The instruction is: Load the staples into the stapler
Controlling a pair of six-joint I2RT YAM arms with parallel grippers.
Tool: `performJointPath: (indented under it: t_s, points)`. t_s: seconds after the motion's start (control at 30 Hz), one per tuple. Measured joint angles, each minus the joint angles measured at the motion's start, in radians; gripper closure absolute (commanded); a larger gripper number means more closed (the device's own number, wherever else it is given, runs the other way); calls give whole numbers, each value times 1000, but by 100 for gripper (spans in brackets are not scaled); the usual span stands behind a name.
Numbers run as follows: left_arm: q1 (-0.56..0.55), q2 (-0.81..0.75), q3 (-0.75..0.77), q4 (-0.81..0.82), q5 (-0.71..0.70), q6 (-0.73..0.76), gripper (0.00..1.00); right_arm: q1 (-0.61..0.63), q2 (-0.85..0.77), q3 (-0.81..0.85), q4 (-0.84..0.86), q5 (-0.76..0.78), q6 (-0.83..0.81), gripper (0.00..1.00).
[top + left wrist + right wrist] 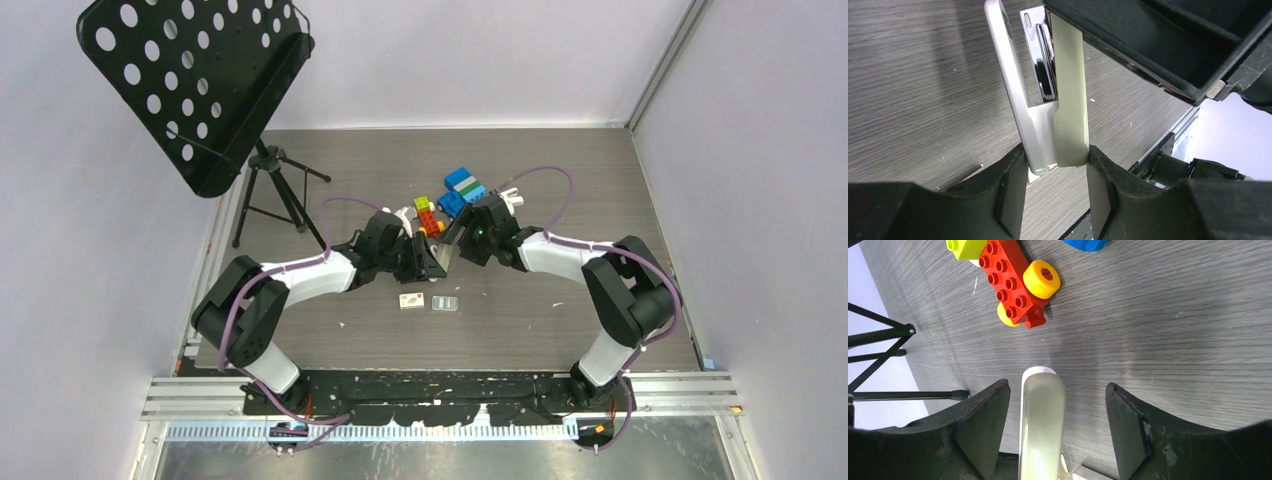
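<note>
A black perforated music stand (190, 80) on a tripod is seen at the far left corner of the grey wood-grain table (580, 180). Above the table's middle, the small white stapler with grey-beige top (1070, 100) is clamped at one end by the left gripper (1055, 150), and its chrome magazine is exposed. Toward the near edge, a small whitish box with pinkish label (411, 300) is laid just beside the flat silvery-grey strip of staples (445, 303). The stapler's other end is straddled by the right gripper (1058, 385), whose jaws are parted, with a gap left on each side. Red, yellow and green toy blocks (1013, 285) are set toward the far edge.
</note>
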Motion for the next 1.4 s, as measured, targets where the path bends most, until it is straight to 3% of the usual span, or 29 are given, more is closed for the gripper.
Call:
performJointPath:
  t_s: [0.3,0.53,0.7,0.97,1.2,1.4]
  points:
    - [-4,0,-4,2,-1,2,66,0,27,2,40,-79,25,54]
    - [-5,-15,-8,1,-8,27,61,-1,-8,2,37,-103,-9,83]
    - [-6,-56,-14,1,-13,49,31,-1,-51,2,33,-112,-39,99]
    - [-7,-145,-14,-73,-42,148,5,-1,-151,-3,-13,-145,-176,100]
    - [-8,-315,20,-213,-56,344,1,-1,-370,-11,-81,-163,-384,100]
    - [-8,-419,60,-261,13,524,1,-1,-510,-51,-103,-249,-556,100]
